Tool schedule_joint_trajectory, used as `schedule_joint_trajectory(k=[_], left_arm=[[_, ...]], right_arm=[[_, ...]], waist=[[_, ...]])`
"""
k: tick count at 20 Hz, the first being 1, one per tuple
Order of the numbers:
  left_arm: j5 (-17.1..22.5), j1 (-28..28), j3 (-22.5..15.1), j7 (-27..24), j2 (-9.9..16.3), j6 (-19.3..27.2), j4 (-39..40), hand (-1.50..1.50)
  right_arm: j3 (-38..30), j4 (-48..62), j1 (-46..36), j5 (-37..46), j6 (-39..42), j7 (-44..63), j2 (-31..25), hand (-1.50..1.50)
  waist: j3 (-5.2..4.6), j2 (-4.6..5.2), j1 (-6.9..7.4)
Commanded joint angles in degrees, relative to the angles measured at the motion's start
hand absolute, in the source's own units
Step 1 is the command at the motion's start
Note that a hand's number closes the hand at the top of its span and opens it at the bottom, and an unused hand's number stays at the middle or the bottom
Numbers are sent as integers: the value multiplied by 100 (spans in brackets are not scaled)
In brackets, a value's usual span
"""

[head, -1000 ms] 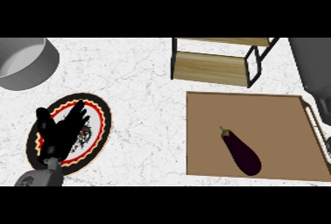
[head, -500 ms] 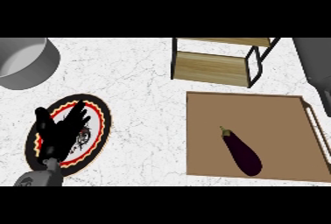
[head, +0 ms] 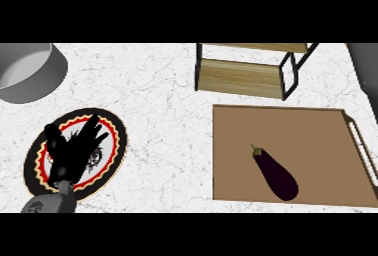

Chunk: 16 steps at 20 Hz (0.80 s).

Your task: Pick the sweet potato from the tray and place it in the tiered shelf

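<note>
A dark purple eggplant-like vegetable [head: 275, 174] with a green stem lies on the brown tray [head: 295, 125] at the right, towards its near edge. I see no orange sweet potato. The tiered shelf [head: 247, 75], with wooden boards in a black frame, stands just beyond the tray. My left hand [head: 74, 152] is open at the lower left, fingers spread above a patterned plate, far from the tray. My right hand does not show.
A round plate [head: 109, 125] with a black, red and yellow rim lies under the left hand. A grey pot [head: 29, 72] stands at the far left. My dark grey right arm shows at the upper right edge.
The left hand and the vegetable have stayed put. The part of my right arm that showed at the right edge beside the tray is gone from view.
</note>
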Motion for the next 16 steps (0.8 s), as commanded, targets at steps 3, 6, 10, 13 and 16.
schedule_joint_trajectory(k=[3,6,10,13,16], left_arm=[[136,87,128,159,201,-238,66,0],[30,-47,101,173,58,-29,165,0],[-41,213,-13,76,-30,-36,75,0],[60,118,58,315,60,-83,-103,0],[196,-67,283,308,257,-272,244,0]], right_arm=[[-709,-49,30,-677,-520,-191,89,-150],[-894,-211,-37,-885,-823,-108,223,-150],[-1406,-221,-282,-1401,-662,-78,-189,-150],[-1493,-405,116,-1425,-1360,-346,-102,-150],[-1369,-341,87,-1201,-1733,-298,-257,-150]], waist=[[-14,12,25],[-17,-2,-33],[-15,-4,-9],[-14,-12,-42],[-19,1,-62]])
